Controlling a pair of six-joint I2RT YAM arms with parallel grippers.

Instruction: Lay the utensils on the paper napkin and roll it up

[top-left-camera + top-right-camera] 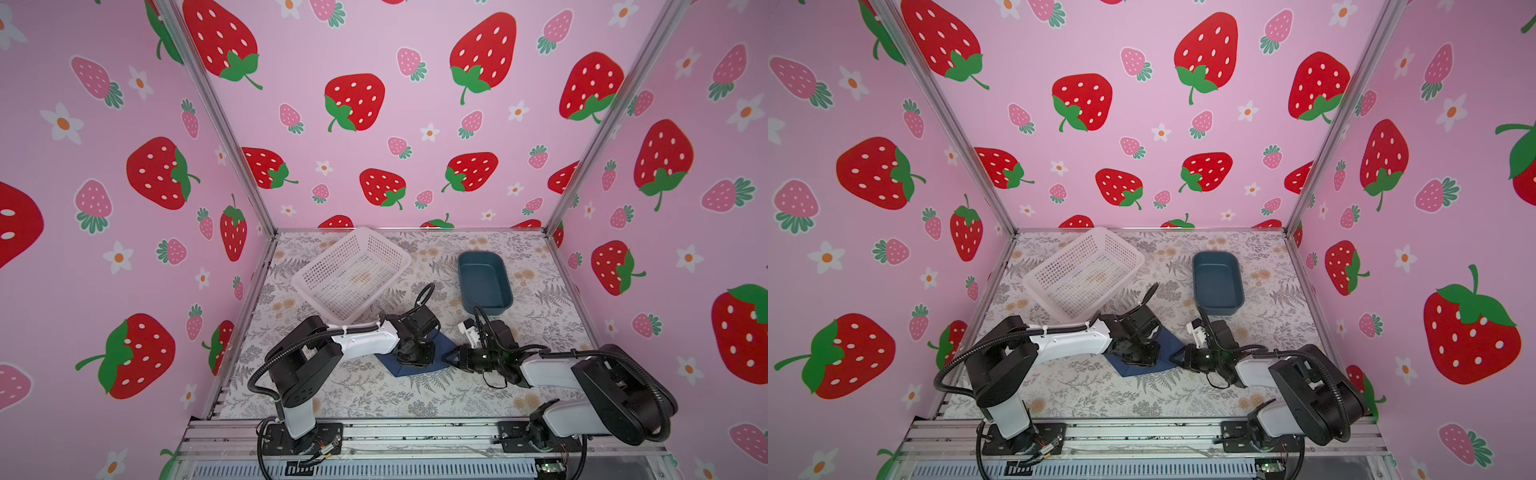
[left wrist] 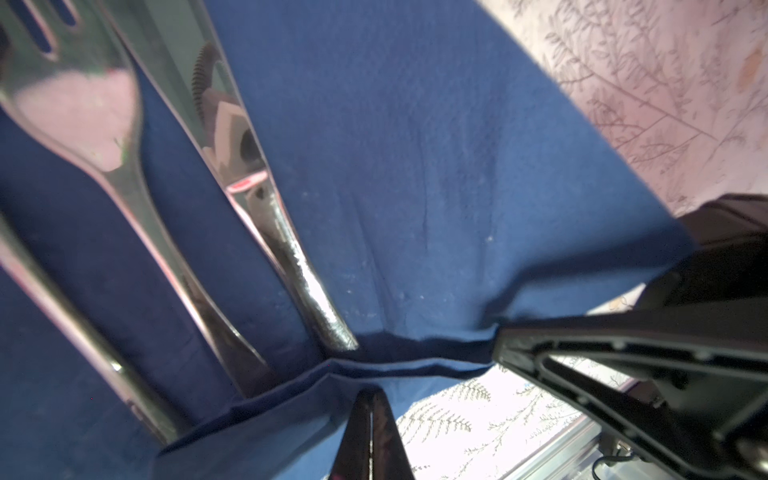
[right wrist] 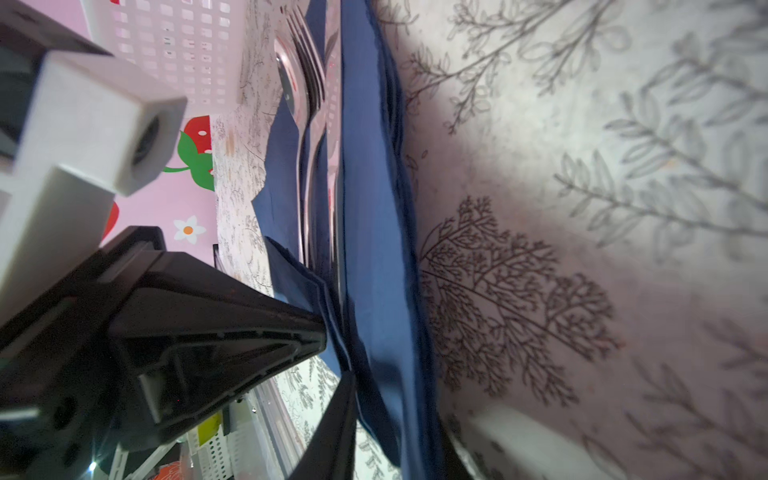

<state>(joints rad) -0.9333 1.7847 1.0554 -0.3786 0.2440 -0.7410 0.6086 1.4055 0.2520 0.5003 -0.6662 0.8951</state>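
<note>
The navy paper napkin (image 1: pixel 388 365) (image 1: pixel 1123 369) lies mid-table under both wrists. The left wrist view shows the utensils on the napkin (image 2: pixel 415 166): a fork (image 2: pixel 83 104), a knife (image 2: pixel 237 149) and a third handle (image 2: pixel 62 311). In both top views the left arm hides them. My left gripper (image 2: pixel 370 392) (image 1: pixel 413 357) is shut at the napkin's raised, folded near edge. My right gripper (image 3: pixel 386 395) (image 1: pixel 449 357) grips the same edge near its corner. In the right wrist view the napkin (image 3: pixel 374 208) stands folded up beside the fork and spoon (image 3: pixel 293 83).
A white mesh basket (image 1: pixel 353 274) sits at the back left, just behind the left forearm. A teal tray (image 1: pixel 484 282) stands at the back right, just behind the right wrist. An aluminium rail (image 1: pixel 415 432) runs along the front edge. Strawberry-print walls close in three sides.
</note>
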